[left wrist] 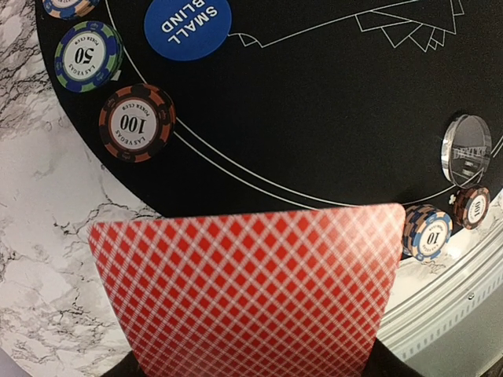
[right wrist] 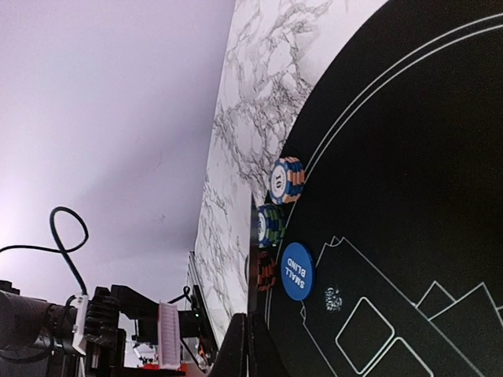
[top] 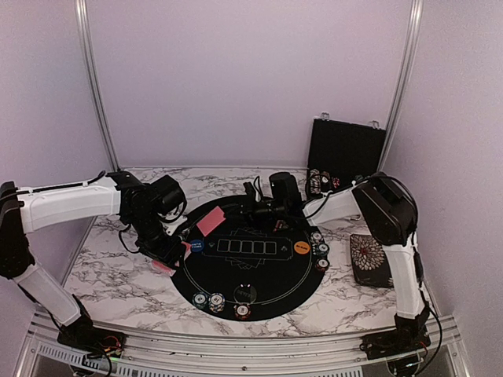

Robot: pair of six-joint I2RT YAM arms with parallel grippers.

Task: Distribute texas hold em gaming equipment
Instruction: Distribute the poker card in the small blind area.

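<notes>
We judge card dealing in hand: the left gripper (top: 167,258) clamps red-backed cards (left wrist: 247,290) over the left edge of the black mat (top: 271,276), the right gripper (right wrist: 247,349) is closed on a red-backed card, and next it must lay that card on the mat.

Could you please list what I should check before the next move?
1. The left pincer grips the red-backed card: ok.
2. One card or several in that grip: cannot tell.
3. The right pincer is shut on a card: ok.
4. The small blind button lies on the black mat: ok.
5. The chip stacks beside that button stand upright: ok.
</notes>
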